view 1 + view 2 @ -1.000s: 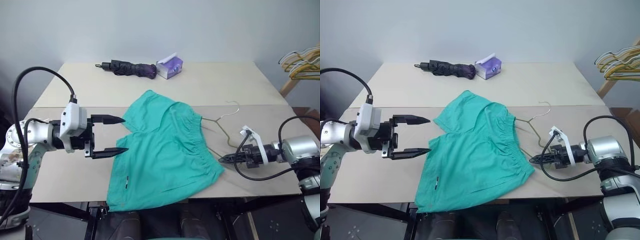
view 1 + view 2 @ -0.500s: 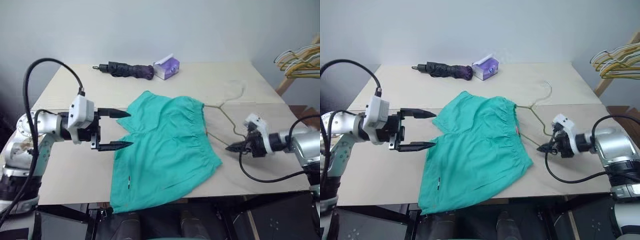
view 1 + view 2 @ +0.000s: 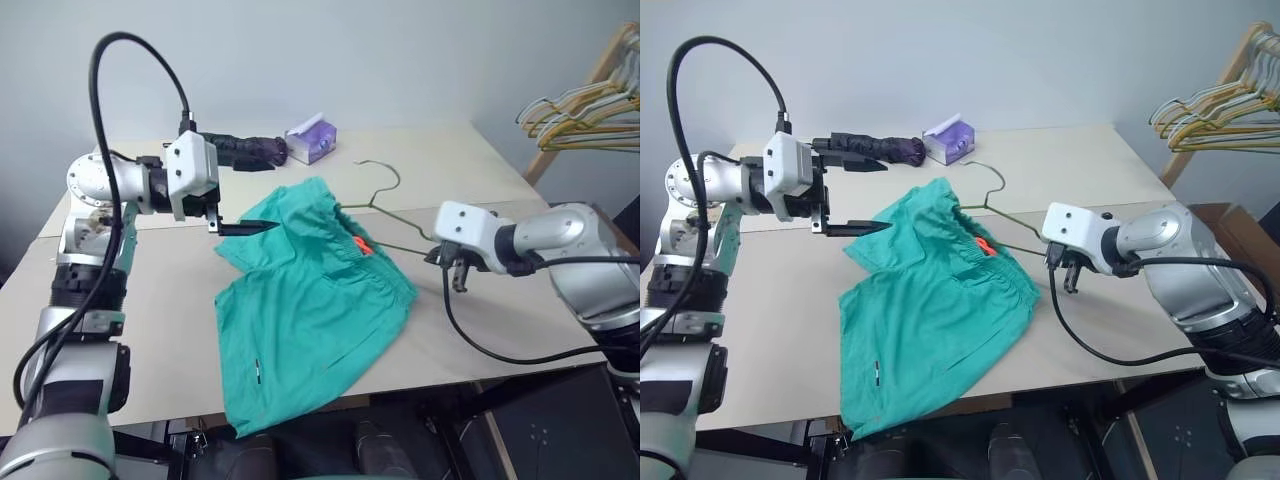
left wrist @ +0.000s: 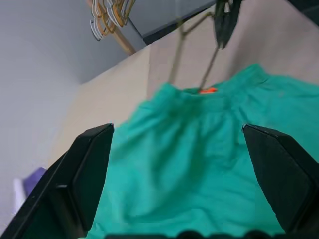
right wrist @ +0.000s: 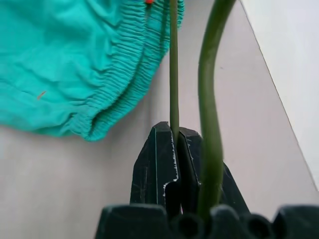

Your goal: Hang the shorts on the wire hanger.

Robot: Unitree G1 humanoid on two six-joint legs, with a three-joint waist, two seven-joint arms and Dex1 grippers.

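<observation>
Both arms have come up and in since a second ago. My right gripper (image 5: pixel 174 149), which was low by the desk edge, now has the hanger (image 3: pixel 375 205) lifted at one end, and the waistband side of the shorts (image 3: pixel 310 310) has bunched toward the hook. My left gripper (image 3: pixel 855 195) has moved from beside the leg hem up toward the far-left corner of the shorts.

Right fingers (image 5: pixel 159 164) are pressed together, pinching the hanger wire; the wrist view shows one strand clamped between them and a second strand passing just beside. Hanger runs from that grip up and back toward the hook, which rises over the desk (image 3: pixel 150 330) behind the shorts. Its far end sits at the waistband by the orange tag (image 3: pixel 361 243); can't tell whether it goes inside the fabric.

Left fingers (image 4: pixel 89 164) are spread wide, holding nothing, with the lower tip at the shorts' far edge; can't tell if it touches.

Shorts lie on the desk with the waistband raised and gaping, hems to the left, one leg reaching the near edge.

Umbrella (image 3: pixel 875 148) and tissue pack (image 3: pixel 948 138) at the far side. Spare hangers (image 3: pixel 575 100) on a rack to the right.
</observation>
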